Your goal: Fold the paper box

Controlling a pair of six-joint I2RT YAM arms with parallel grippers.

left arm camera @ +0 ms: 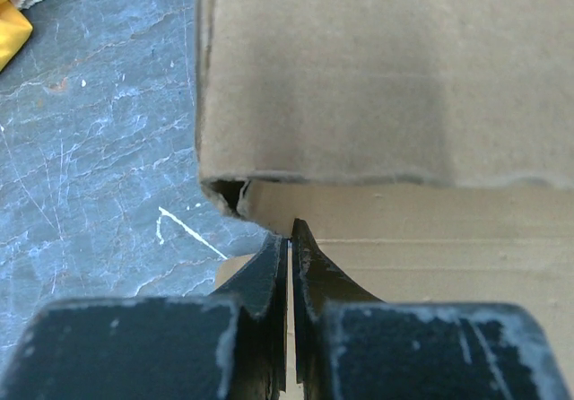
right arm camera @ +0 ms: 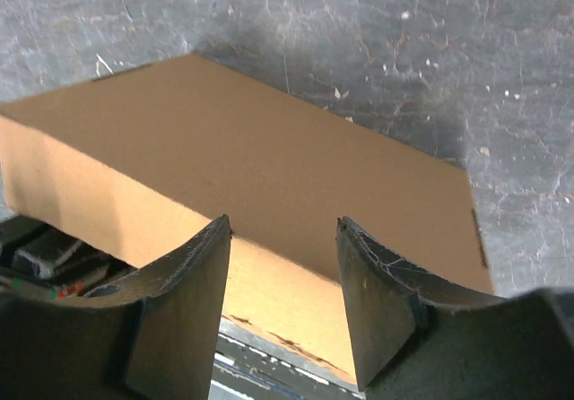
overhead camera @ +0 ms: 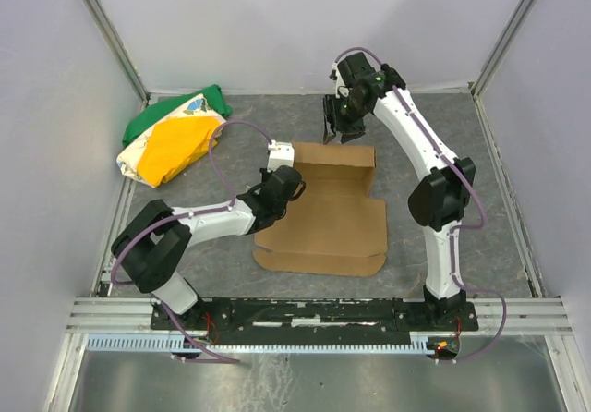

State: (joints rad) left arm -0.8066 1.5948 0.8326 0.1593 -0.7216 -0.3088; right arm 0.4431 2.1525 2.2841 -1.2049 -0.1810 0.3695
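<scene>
Top external view shows the paper box (overhead camera: pixel 323 218) lying mid-counter (overhead camera: pixel 462 153), its rear flap (overhead camera: pixel 334 156) raised. The left claw (left arm camera: pixel 291 231) is pressed together at the flap's base; the right claw (right arm camera: pixel 282 230) is spread above its top edge. The cardboard is judged light, stiff and easily creased, so grip flap edges near the fold lines.

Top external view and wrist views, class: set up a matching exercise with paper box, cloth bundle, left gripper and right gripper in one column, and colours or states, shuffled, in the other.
Column one:
1 paper box
2 cloth bundle
3 left gripper
4 right gripper

Column two:
A jaws apart
B plain brown
C jaws shut
D green, yellow and white

Pairs: 1-B, 2-D, 3-C, 4-A
</scene>
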